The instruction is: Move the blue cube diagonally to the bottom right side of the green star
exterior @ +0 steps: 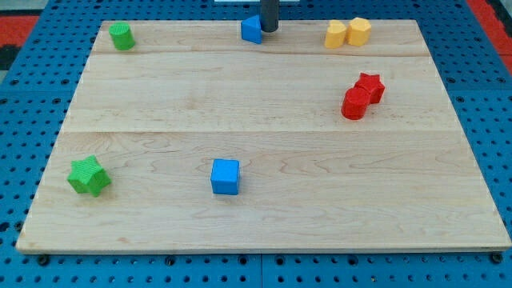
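The blue cube lies on the wooden board in the lower middle-left. The green star lies near the board's lower left corner, level with the cube and well to its left. My tip is at the board's top edge, far above the cube, touching or just right of a second blue block of unclear shape.
A green cylinder-like block sits at the top left. Two yellow blocks sit side by side at the top right. A red star and a red cylinder-like block touch at the right.
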